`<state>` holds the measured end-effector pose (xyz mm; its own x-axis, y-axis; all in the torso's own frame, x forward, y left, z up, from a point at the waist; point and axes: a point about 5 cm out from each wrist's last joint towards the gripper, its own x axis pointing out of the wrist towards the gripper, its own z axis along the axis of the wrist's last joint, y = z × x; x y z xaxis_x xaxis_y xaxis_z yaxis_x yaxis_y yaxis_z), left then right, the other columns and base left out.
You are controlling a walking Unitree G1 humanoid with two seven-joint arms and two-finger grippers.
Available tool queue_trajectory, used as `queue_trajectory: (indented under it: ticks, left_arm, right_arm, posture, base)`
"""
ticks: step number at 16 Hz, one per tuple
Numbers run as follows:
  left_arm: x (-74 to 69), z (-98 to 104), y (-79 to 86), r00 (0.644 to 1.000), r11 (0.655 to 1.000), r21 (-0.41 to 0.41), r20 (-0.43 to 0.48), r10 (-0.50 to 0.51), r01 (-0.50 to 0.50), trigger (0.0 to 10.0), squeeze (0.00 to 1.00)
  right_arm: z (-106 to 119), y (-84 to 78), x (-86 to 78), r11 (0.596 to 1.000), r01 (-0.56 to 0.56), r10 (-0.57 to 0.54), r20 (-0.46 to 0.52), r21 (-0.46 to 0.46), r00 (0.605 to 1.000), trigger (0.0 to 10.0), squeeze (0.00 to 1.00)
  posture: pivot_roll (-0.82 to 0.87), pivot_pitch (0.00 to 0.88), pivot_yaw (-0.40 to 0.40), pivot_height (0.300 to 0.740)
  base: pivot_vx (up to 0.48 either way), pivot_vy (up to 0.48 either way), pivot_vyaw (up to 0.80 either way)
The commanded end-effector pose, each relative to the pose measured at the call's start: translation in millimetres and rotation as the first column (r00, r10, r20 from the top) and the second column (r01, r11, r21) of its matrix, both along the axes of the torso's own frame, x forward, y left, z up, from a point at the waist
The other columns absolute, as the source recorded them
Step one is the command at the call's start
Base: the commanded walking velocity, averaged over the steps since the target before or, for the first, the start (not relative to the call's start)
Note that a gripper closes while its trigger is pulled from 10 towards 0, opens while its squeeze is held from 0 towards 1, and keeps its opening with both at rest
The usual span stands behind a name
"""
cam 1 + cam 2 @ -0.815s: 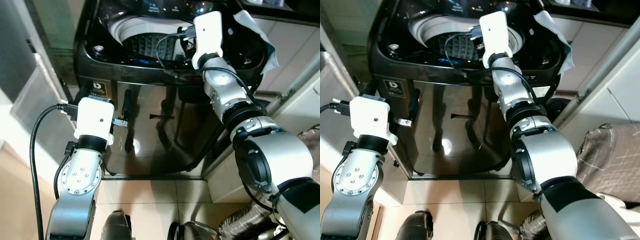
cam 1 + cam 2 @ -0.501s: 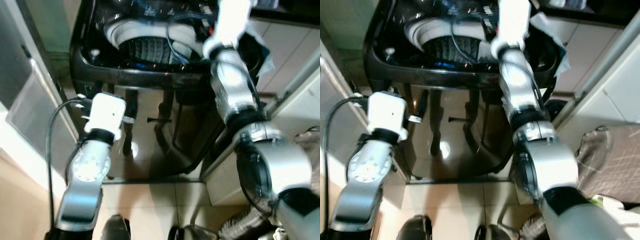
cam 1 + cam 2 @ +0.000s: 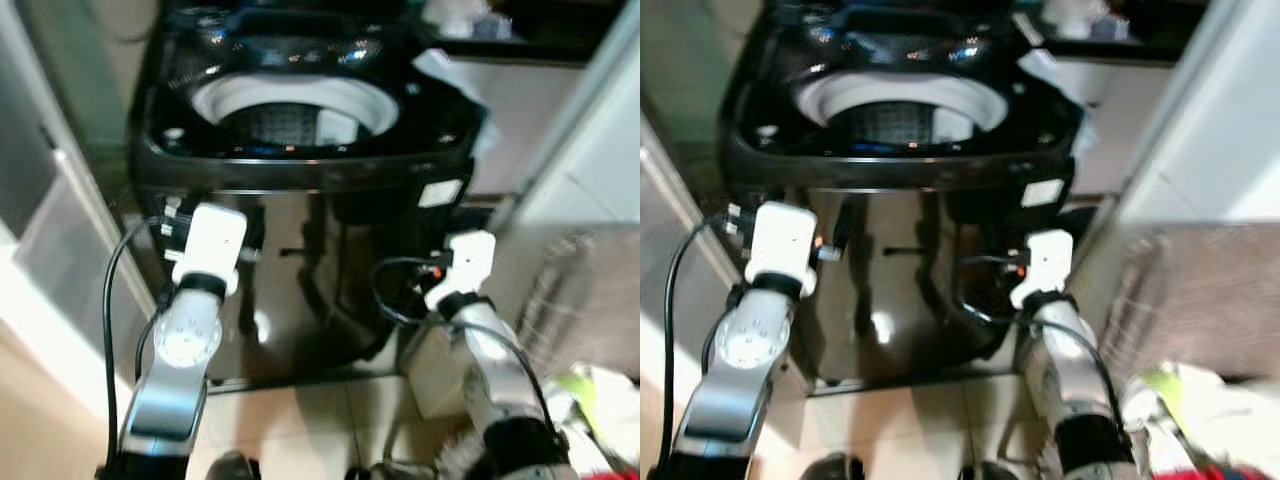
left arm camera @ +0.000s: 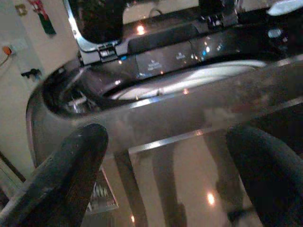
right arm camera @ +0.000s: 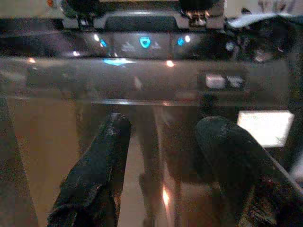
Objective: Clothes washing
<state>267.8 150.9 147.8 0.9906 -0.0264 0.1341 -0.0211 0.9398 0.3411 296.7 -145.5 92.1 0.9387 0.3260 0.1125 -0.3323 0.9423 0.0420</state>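
Both hands, left hand and right hand, hang open and empty before the big black washing machine, which looks heavy, hard and slippery, so reach into its open drum.

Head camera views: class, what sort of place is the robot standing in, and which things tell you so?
Probably a home laundry corner. A black top-loading washing machine stands open, showing its white drum rim, on a tiled floor, with pale cabinets beside it.
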Motion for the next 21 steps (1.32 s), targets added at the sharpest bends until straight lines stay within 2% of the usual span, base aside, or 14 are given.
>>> queue_trajectory:
  ticks: [1, 4, 8, 14, 15, 16, 17, 19, 20, 21]
  left_arm:
    - [-7.8, -6.3, 4.4, 0.999, 0.999, 0.006, -0.019, 0.046, -0.046, 10.0, 0.00]
    - [-4.8, -13.7, 5.2, 0.997, 0.997, -0.005, -0.038, 0.074, -0.075, 10.0, 0.00]
    - [2.9, -10.4, 11.6, 0.993, 0.993, -0.002, -0.021, 0.115, -0.115, 10.0, 0.00]
    - [6.4, -13.1, 9.3, 0.989, 0.989, -0.033, -0.023, 0.143, -0.144, 10.0, 0.00]
    - [6.5, -13.6, 8.2, 0.990, 0.989, -0.050, -0.026, 0.138, -0.139, 10.0, 0.00]
    - [7.1, -14.0, 7.1, 0.991, 0.989, -0.058, -0.028, 0.131, -0.133, 10.0, 0.00]
    - [7.7, -14.1, 6.5, 0.991, 0.990, -0.057, -0.027, 0.130, -0.131, 10.0, 0.00]
    - [10.8, -13.2, 4.5, 0.993, 0.991, -0.059, -0.015, 0.120, -0.121, 10.0, 0.00]
    - [11.4, -11.8, 3.6, 0.994, 0.992, -0.058, -0.001, 0.108, -0.108, 10.0, 0.00]
    - [12.4, -10.6, 1.8, 0.996, 0.993, -0.082, 0.007, 0.089, -0.088, 10.0, 0.00]
  right_arm:
    - [-20.1, -4.4, -6.1, 0.999, -0.017, 0.012, -0.108, -0.044, 0.994, 10.0, 0.00]
    - [-18.5, -5.1, 8.5, 0.995, 0.054, -0.064, -0.123, -0.080, 0.990, 10.0, 0.00]
    - [5.0, 17.6, 30.5, 0.998, 0.035, -0.039, -0.065, -0.059, 0.997, 10.0, 0.00]
    - [13.3, 22.4, 38.4, 0.994, 0.020, -0.024, -0.041, -0.106, 0.999, 10.0, 0.00]
    - [19.5, 25.6, 40.1, 0.991, 0.002, -0.002, 0.000, -0.135, 1.000, 10.0, 0.00]
    - [33.0, 33.6, 41.9, 0.979, -0.025, 0.043, 0.082, -0.204, 0.996, 10.0, 0.00]
    - [43.4, 35.1, 43.5, 0.976, -0.009, 0.041, 0.143, -0.218, 0.989, 10.0, 0.00]
    - [92.0, 30.8, 51.4, 0.962, 0.112, -0.006, 0.387, -0.250, 0.922, 10.0, 0.00]
    - [99.8, 26.8, 54.0, 0.966, 0.132, -0.032, 0.404, -0.223, 0.914, 10.0, 0.00]
    - [97.3, 24.0, 56.9, 0.964, 0.138, -0.044, 0.375, -0.228, 0.926, 10.0, 0.00]
  posture:
    - [0.02, 0.000, -0.045, 0.740]
    - [0.02, 0.000, -0.049, 0.740]
    - [0.04, 0.000, -0.045, 0.740]
    - [0.03, 0.000, -0.051, 0.740]
    - [0.03, 0.000, -0.051, 0.740]
    - [0.03, 0.000, -0.050, 0.740]
    - [0.03, 0.000, -0.050, 0.740]
    - [0.02, 0.000, -0.048, 0.740]
    - [0.02, 0.000, -0.048, 0.740]
    - [0.00, 0.000, -0.041, 0.740]
  base:
    - [0.000, 0.000, 0.00]
    - [0.000, 0.000, 0.00]
    - [0.000, 0.000, -0.29]
    - [0.000, 0.000, 0.00]
    - [0.000, 0.000, 0.00]
    - [0.000, 0.000, 0.00]
    - [0.000, 0.000, 0.00]
    - [0.000, 0.000, 0.00]
    - [0.000, 0.000, 0.00]
    - [0.000, 0.000, 0.00]
